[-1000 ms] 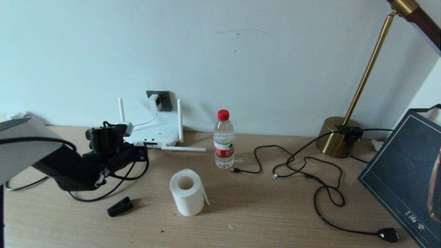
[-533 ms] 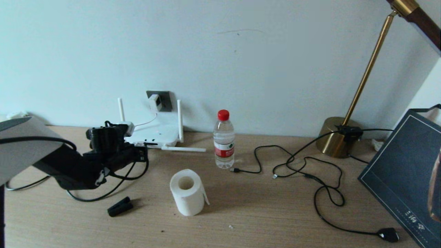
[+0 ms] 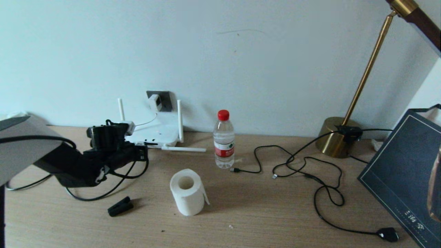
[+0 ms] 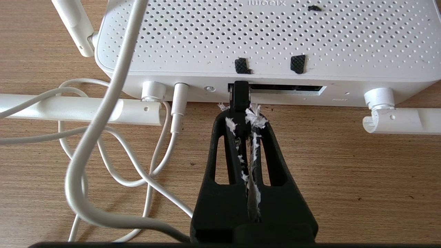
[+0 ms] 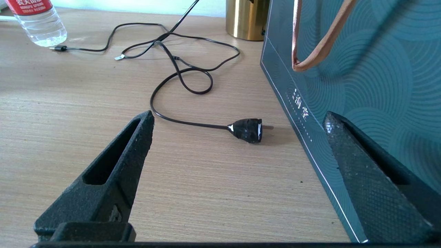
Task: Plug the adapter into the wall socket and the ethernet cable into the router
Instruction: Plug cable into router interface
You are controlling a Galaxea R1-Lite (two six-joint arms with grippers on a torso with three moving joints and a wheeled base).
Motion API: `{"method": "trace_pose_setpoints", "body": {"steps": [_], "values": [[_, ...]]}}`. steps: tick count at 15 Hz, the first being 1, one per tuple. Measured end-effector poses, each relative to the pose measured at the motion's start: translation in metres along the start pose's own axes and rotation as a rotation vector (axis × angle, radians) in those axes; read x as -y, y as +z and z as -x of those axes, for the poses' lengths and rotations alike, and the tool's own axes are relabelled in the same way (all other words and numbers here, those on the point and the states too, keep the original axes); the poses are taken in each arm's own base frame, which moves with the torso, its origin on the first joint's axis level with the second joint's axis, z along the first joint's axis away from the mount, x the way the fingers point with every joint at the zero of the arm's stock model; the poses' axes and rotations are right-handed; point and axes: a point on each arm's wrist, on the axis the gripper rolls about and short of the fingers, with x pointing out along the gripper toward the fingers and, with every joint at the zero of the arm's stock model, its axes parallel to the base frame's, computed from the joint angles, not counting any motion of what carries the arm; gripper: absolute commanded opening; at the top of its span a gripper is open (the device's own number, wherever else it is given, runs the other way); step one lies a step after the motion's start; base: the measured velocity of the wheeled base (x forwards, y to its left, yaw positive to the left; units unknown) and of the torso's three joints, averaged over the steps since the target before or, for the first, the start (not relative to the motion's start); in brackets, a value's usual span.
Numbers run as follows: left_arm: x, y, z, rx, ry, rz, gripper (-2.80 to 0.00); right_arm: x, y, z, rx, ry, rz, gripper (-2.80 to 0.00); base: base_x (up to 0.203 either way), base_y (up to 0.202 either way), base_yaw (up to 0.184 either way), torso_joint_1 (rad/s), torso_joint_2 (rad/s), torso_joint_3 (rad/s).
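Pressed together, my left gripper (image 3: pixel 139 154) pinches the plug of the ethernet cable (image 3: pixel 103 193) low at the front edge of the router (image 3: pixel 155 134). From the head view, the adapter (image 3: pixel 154 102), a small white cube, already sits in the dark wall socket (image 3: pixel 164 100) at 12 o'clock of the router, so I judge that the second step is in hand.

From the left wrist view, the black fingers (image 4: pixel 225 137), with white shreds on the pads, hold the plug (image 4: pixel 240 96) at the left end of the dark port slot (image 4: pixel 286 89). I cannot tell if it is seated. Next I need a straight, gentle push. The router top is perforated plastic.

From the right wrist view, the right gripper (image 5: pixel 237 165) is idle, with its fingers spread wide over the wood-grain desk (image 5: pixel 69 103), a black mains plug (image 5: pixel 246 130) at 12 o'clock.
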Motion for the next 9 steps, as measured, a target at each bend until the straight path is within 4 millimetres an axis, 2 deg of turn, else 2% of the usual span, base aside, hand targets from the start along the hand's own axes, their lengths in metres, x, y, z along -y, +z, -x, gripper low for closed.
{"method": "trace_pose_setpoints", "body": {"steps": [9], "values": [[-0.0001,0.0047,-0.0033,0.011,0.0,0.001,-2.8,0.0,0.0,0.0,0.0,0.0,0.0,0.0,0.0,0.0,0.0,0.0,0.0,0.0]]}}
